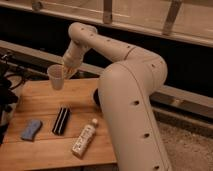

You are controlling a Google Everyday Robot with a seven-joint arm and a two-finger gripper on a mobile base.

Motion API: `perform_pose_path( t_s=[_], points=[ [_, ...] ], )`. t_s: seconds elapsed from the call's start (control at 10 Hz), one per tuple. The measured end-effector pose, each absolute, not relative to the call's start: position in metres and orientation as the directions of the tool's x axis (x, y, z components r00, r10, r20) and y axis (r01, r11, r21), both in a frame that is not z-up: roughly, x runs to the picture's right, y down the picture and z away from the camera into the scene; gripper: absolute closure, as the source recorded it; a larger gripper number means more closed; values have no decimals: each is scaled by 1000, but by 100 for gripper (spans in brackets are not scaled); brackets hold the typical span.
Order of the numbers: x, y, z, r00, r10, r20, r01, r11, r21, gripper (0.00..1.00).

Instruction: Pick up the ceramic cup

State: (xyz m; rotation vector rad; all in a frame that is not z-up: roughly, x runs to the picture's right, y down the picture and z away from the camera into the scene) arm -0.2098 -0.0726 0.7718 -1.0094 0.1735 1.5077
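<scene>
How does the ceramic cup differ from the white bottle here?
The ceramic cup is plain, short, upright and held off the table at the pincer; the white bottle is long, labelled and lies flat on the wooden table. Both are white.

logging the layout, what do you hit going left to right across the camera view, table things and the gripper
blue sponge → white cup → black bar → gripper holding the cup above the table → labelled white bottle → robot's big white arm

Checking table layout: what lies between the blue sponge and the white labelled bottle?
In the camera view, a black ridged object lies between blue sponge and bottle. The gripper holds the ceramic cup above.
</scene>
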Motion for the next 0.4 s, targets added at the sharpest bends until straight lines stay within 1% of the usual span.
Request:
perform_pose_path(
  t_s=[0.4],
  points=[
    [-210,-76,765,136,741,-657,-868,-231,-440,99]
  ],
)
